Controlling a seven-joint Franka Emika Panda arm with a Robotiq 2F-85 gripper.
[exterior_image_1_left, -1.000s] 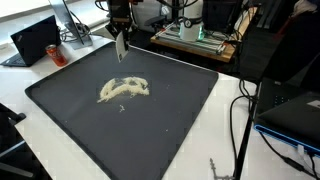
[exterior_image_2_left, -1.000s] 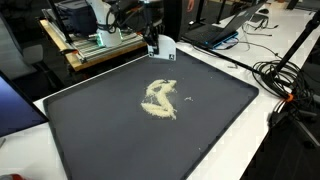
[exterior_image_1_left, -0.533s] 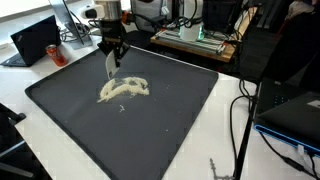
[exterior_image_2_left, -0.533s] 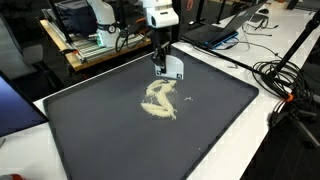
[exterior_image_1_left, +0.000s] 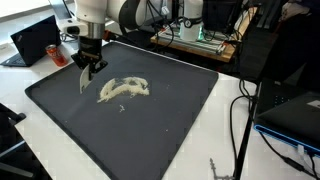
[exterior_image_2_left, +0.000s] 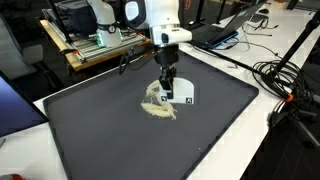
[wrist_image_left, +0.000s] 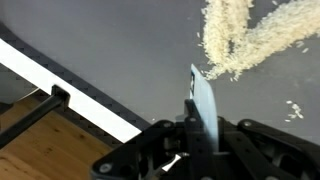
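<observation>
Arm is seen entering from the top of both exterior views, bent over so the end effector is pointed down at the dark mat. The end effector is pinched shut on a flat white card, which is held hanging below the fingers. Whether the card's lower edge touches the mat cannot be told.

In the wrist view the card is seen edge-on at lower centre. Its tip is placed just beside the lower-left fringe of the pale crumbly pile, which fills the upper right.

In an exterior view the pile is found mid-mat, just right of the card. In an exterior view the pile lies just below-left of the end effector.

The mat is laid on a white worktop. A laptop is seen upper left.
</observation>
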